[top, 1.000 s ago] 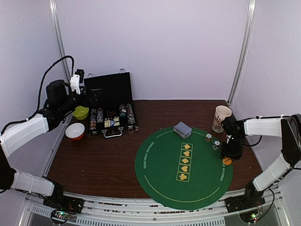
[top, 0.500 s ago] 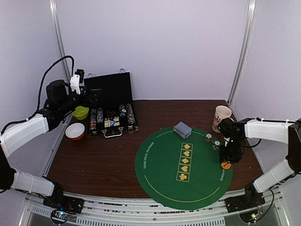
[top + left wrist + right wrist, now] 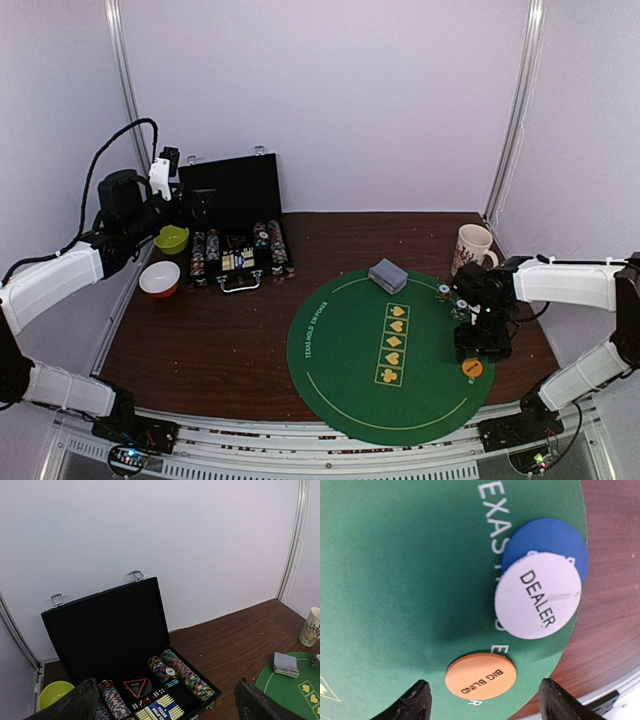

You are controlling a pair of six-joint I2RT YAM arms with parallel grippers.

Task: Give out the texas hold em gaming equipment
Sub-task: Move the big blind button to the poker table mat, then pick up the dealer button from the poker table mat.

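Observation:
An orange disc (image 3: 481,676) marked BIG BLIND lies flat on the green round mat (image 3: 395,580), near its right edge. My right gripper (image 3: 482,705) stands open just above it, a finger on each side, touching nothing. Beside it a white dealer disc (image 3: 538,595) overlaps a blue disc (image 3: 547,537). From above, the orange disc (image 3: 472,367) shows just below the right gripper (image 3: 474,352). A grey-blue deck of cards (image 3: 388,275) and small poker chips (image 3: 443,291) rest on the mat. My left gripper (image 3: 195,203) hovers open by the chip case (image 3: 235,225), holding nothing.
A cream mug (image 3: 470,250) stands just off the mat at the back right. The open black case (image 3: 105,625) holds rows of chips (image 3: 192,677). A green bowl (image 3: 172,239) and a white-and-orange bowl (image 3: 160,278) sit left of the case.
My right gripper carried the orange disc nearer along the mat's right edge, then opened and left it lying there. The left arm has not moved.

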